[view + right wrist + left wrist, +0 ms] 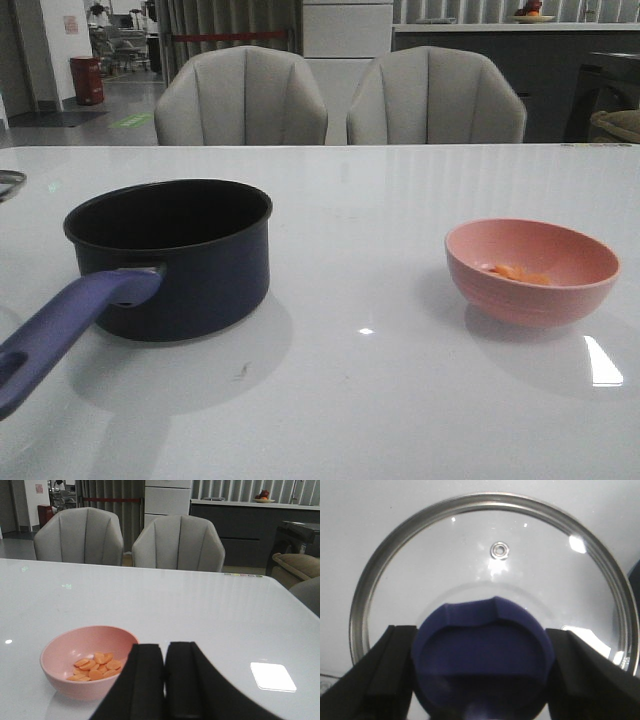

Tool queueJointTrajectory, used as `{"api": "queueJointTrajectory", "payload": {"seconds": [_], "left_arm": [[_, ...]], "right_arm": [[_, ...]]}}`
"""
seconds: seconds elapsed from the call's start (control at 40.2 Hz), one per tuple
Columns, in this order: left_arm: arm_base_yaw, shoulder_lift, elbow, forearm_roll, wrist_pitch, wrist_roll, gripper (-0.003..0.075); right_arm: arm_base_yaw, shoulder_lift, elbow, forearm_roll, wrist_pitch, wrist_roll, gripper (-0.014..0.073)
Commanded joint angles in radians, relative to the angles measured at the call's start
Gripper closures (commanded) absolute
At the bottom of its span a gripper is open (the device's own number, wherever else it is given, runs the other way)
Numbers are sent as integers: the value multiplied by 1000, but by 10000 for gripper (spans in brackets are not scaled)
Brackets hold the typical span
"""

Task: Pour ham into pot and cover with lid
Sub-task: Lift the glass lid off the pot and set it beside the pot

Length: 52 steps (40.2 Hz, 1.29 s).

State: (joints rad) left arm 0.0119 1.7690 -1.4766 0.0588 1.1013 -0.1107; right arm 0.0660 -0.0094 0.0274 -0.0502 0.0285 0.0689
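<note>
On the right half of the table sits the pink bowl [532,270], ham [521,273] still in it, a small heap of orange slices at the bottom. Pot [170,256] stands well apart on the left half, open, black inside, handle [62,328] running toward the robot's side and leftward. Right gripper [165,680]: fingers pressed together, nothing between them, held near the bowl, which lies ahead of it and off to its left in the wrist view; not touching. That is the relation that counts: the bowl is on the right arm's side, so the right arm is the nearer one for the pour, and it would need to spread its fingers first to take the rim. Left gripper [480,675]: fingers closed on either side of the lid's knob [482,655], gripping it. Lid [492,575] is held up above the table, its edge just showing at far left in the front view. Nothing poured yet, by my reading.
</note>
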Motion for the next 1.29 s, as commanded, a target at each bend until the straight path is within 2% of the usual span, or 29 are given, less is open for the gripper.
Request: {"api": "queueJointTrajectory", "payload": {"seconds": [0.0, 0.124, 0.548, 0.647, 0.871, 1.27], "left_arm": [[0, -55, 22, -9, -129, 5, 472], [0, -35, 69, -9, -186, 5, 472], [0, 72, 76, 0, -182, 5, 466], [0, 84, 76, 9, -179, 18, 413], [0, 106, 78, 13, -168, 18, 211], [0, 93, 71, 65, -112, 18, 202]], "right_arm": [[-6, -21, -6, -9, -81, 5, 430], [-6, -21, -6, -9, -81, 5, 430], [-6, -21, -6, -9, -81, 5, 430], [-6, -21, -6, -9, -81, 5, 430], [-6, -21, -6, -9, -81, 5, 430], [-6, -21, -6, -9, -81, 5, 430]]}}
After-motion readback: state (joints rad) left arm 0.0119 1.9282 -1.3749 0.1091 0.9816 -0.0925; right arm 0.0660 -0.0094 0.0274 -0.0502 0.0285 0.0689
